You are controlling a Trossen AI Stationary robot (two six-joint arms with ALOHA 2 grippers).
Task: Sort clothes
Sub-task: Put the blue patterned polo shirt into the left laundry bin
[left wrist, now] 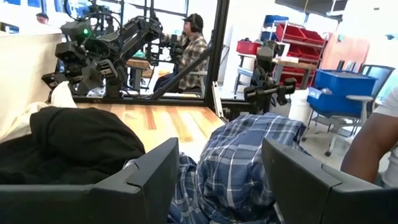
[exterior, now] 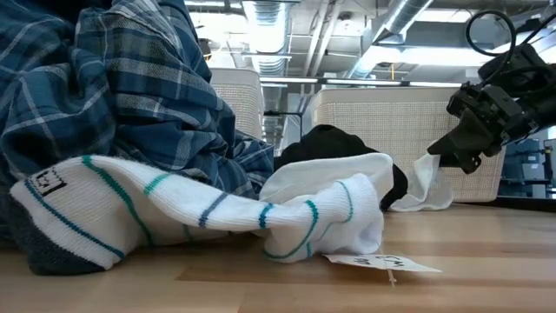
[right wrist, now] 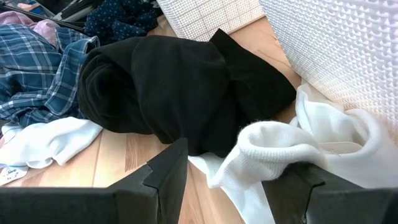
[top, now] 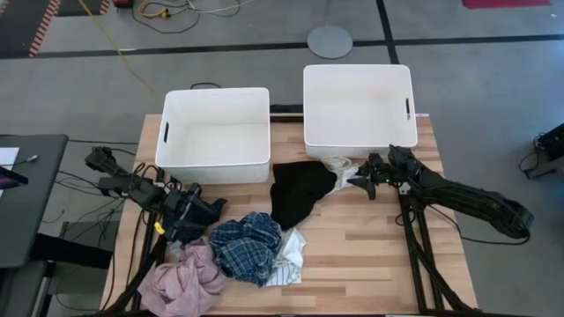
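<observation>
Right now the right gripper (right wrist: pixel 224 180) hovers with its jaws parted and empty, and a white sock (right wrist: pixel 283 146) lies straight ahead between its fingers, beside the black garment (right wrist: pixel 180 87). The left gripper (left wrist: pixel 217 180), likewise parted and holding nothing, faces the blue plaid garment (left wrist: pixel 249 155), so the sock looks like the right arm's to take.
</observation>
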